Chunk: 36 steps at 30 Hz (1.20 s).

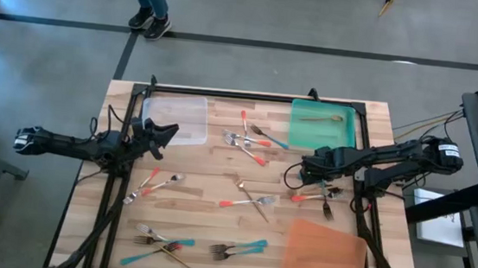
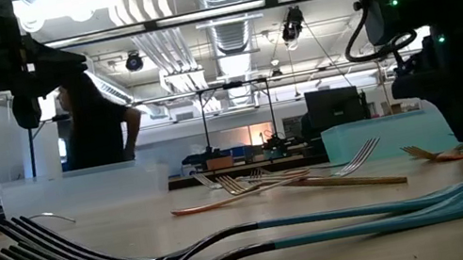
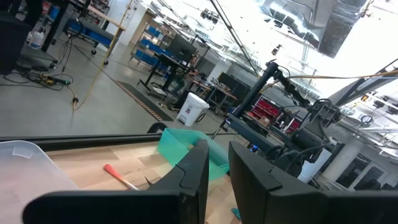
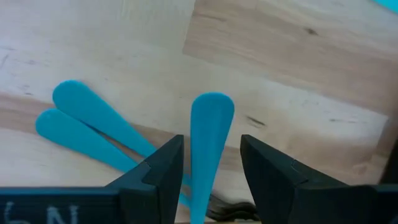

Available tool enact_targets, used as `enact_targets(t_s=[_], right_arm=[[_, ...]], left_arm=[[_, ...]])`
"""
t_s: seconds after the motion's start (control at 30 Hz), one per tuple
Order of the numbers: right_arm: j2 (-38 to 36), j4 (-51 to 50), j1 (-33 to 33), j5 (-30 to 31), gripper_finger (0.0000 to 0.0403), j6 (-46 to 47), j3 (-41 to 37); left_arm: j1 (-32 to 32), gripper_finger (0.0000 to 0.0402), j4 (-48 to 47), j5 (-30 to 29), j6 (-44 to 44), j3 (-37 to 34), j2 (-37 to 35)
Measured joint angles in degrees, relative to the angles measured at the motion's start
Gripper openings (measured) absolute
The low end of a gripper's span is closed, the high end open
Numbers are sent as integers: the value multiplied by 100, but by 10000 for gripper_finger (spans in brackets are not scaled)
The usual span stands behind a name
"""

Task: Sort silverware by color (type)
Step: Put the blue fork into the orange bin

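Observation:
Forks and spoons lie scattered on the wooden table (image 1: 210, 170): red-handled ones (image 1: 253, 157), teal-handled ones (image 1: 251, 246) and gold ones (image 1: 251, 194). A gold spoon (image 1: 327, 117) lies in the green tray (image 1: 308, 136). My right gripper (image 1: 298, 170) is low over the table, right of centre, and open. In the right wrist view its fingers (image 4: 211, 140) stand on either side of a teal handle (image 4: 211, 118) without visibly touching it. Two more teal handles (image 4: 87, 121) lie beside it. My left gripper (image 1: 170, 132) waits above the clear tray's near edge (image 1: 174, 137), empty, its fingers (image 3: 217, 165) a narrow gap apart.
A clear tray (image 1: 174, 111) stands at the far left and an orange tray (image 1: 324, 252) at the near right. Two teal forks (image 2: 260, 235) lie close to the low camera. A person (image 1: 146, 4) stands on the floor beyond the far edge.

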Motion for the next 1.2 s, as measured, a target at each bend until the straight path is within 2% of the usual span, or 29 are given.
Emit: enact_targets(t_s=[0.4,0.5,0.67,0.77,0.93,1.2], right_arm=[[0,58,0,97,143,-412,-33],[0,122,0,97,122,-453,-33],[0,194,0,95,53,-446,-33],[-2,203,0,101,27,-450,-37],[-2,203,0,101,11,-443,-46],[-2,201,0,99,9,-448,-42]], left_arm=[[2,46,-1,1,-1,0,11],[2,46,-1,0,0,1,11],[2,46,-1,0,0,0,11],[2,46,-1,2,-1,0,11],[2,46,0,2,1,0,11],[1,46,-1,0,0,0,11]])
